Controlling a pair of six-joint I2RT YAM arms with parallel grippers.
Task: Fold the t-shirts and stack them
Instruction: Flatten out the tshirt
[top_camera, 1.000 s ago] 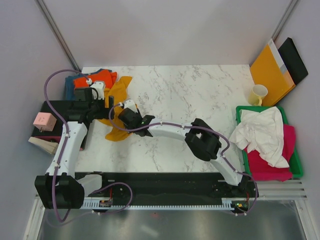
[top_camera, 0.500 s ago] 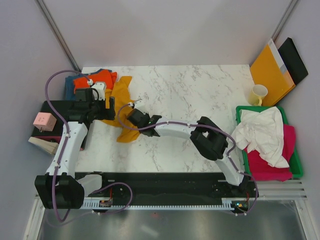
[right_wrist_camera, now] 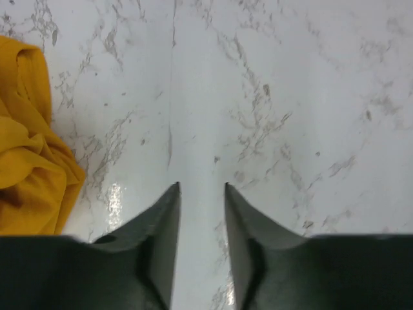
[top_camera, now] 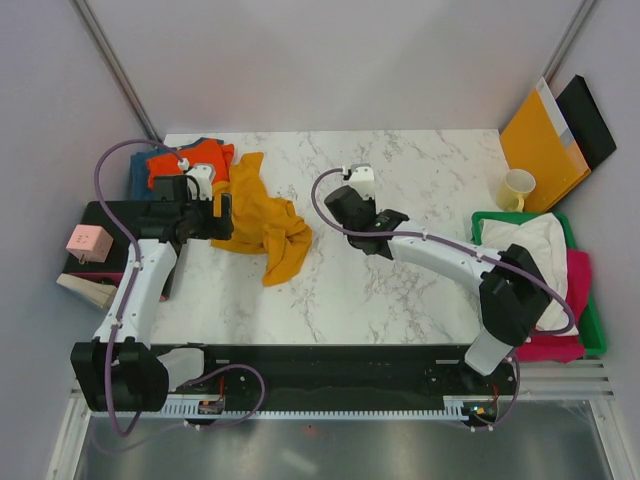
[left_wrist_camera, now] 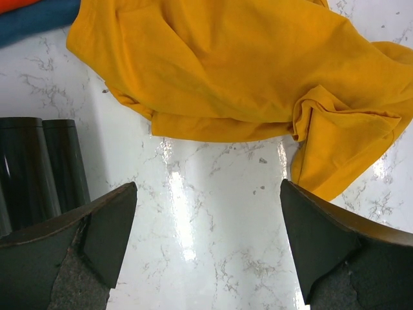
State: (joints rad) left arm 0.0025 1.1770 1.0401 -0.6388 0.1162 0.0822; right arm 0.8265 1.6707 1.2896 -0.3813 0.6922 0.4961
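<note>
The mustard-yellow t-shirt (top_camera: 262, 225) lies crumpled on the marble table at the left, also in the left wrist view (left_wrist_camera: 232, 71); its edge shows in the right wrist view (right_wrist_camera: 26, 174). Orange (top_camera: 192, 160) and teal-blue (top_camera: 138, 178) t-shirts are piled at the far left corner. White (top_camera: 525, 262) and magenta (top_camera: 560, 335) t-shirts lie in the green bin. My left gripper (top_camera: 225, 218) (left_wrist_camera: 206, 239) is wide open and empty over bare marble at the yellow shirt's left edge. My right gripper (top_camera: 342, 200) (right_wrist_camera: 201, 190) is empty, jaws a little apart, over bare marble right of the yellow shirt.
A green bin (top_camera: 594, 318) stands at the right edge. A yellow mug (top_camera: 517, 188), an orange-brown envelope (top_camera: 540, 145) and a black folder (top_camera: 590, 120) are at the far right. A pink box (top_camera: 88, 243) sits on a black stand off the table's left.
My right gripper pulled the yellow t-shirt rightward, let it go and moved right to mid-table. The shirt now lies more spread out. My left gripper has hardly moved.
</note>
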